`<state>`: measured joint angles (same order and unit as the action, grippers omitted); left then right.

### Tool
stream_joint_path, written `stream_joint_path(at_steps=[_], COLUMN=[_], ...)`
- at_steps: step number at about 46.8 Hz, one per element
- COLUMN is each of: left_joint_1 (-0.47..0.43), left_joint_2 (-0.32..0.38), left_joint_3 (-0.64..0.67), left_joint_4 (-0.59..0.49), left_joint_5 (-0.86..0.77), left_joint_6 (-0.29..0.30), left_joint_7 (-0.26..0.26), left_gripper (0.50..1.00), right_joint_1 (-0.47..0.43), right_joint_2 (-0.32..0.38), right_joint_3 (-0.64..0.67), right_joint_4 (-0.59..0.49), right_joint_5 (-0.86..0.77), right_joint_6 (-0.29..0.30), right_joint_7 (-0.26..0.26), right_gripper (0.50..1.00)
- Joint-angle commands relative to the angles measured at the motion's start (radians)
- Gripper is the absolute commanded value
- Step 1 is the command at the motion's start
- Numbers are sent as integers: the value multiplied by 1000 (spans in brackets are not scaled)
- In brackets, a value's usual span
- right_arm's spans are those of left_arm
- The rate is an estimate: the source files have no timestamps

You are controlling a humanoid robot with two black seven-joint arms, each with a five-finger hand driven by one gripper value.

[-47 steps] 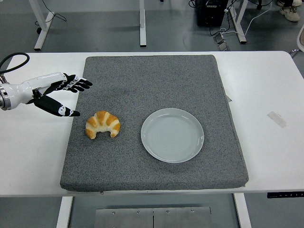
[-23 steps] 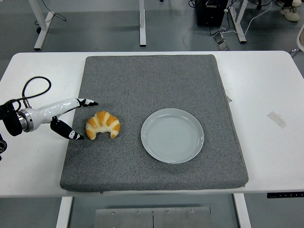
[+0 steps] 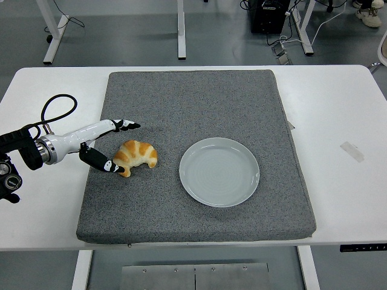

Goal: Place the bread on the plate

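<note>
Since half a second ago, our left hand (image 3: 109,147) has slid further in from the bench's left edge, and the bread (image 3: 136,156) has shifted slightly toward the right and turned a little. We now see the hand's fingers (image 3: 127,125) spread apart on either side of the bread's left end: the upper ones stretch just above it, while the thumb (image 3: 103,162) touches its lower left tip. Nothing is clamped yet.

We count one bread, a golden croissant, lying on the left part of one grey mat (image 3: 199,103). We count one pale plate (image 3: 219,171), bare, resting on the same mat just right of the bread, with a gap between them. The mat covers the middle of the white bench (image 3: 338,115). Our right hand is out of sight.

We judge the step in hand to be the grasp. Next, the fingers likely need to close around the bread, lift it, and carry it rightward to the plate.
</note>
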<state>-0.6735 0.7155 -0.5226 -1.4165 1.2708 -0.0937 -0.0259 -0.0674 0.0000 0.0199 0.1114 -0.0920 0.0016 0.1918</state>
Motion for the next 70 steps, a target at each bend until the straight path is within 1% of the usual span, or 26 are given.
stream_joint_path(at_steps=[1, 9, 16, 20, 25, 36, 45, 54, 66, 70], left_joint_1=[-1, -3, -1, 0, 5, 6, 3, 3, 3, 6], left_joint_2=[2, -21, -70, -79, -82, -100, -140, -146, -146, -146], left_joint_3=[1, 10, 12, 12, 13, 15, 15, 15, 15, 16], left_joint_4=[2, 14, 27, 28, 31, 68, 100, 106, 108, 111], left_joint_5=[-4, 7, 12, 25, 50, 82, 85, 85, 90, 114], left_joint_6=[0, 6, 12, 15, 42, 58, 68, 78, 80, 91], left_joint_7=[0, 0, 1, 0, 0, 0, 0, 0, -2, -2], left_gripper=[933, 933, 933, 931, 931, 928, 919, 904, 899, 898], right_joint_1=[0, 0, 0, 0, 0, 0, 0, 0, 0, 0], right_joint_2=[0, 0, 0, 0, 0, 0, 0, 0, 0, 0], right_joint_3=[0, 0, 2, 2, 2, 0, 0, 0, 0, 0], right_joint_4=[1, 1, 4, 5, 5, 4, 2, 1, 1, 1], right_joint_5=[0, 0, 0, 0, 0, 0, 0, 0, 0, 0], right_joint_6=[0, 0, 0, 0, 0, 0, 0, 0, 0, 0], right_joint_7=[0, 0, 0, 0, 0, 0, 0, 0, 0, 0], right_gripper=[1000, 1000, 1000, 1000, 1000, 1000, 1000, 1000, 1000, 1000])
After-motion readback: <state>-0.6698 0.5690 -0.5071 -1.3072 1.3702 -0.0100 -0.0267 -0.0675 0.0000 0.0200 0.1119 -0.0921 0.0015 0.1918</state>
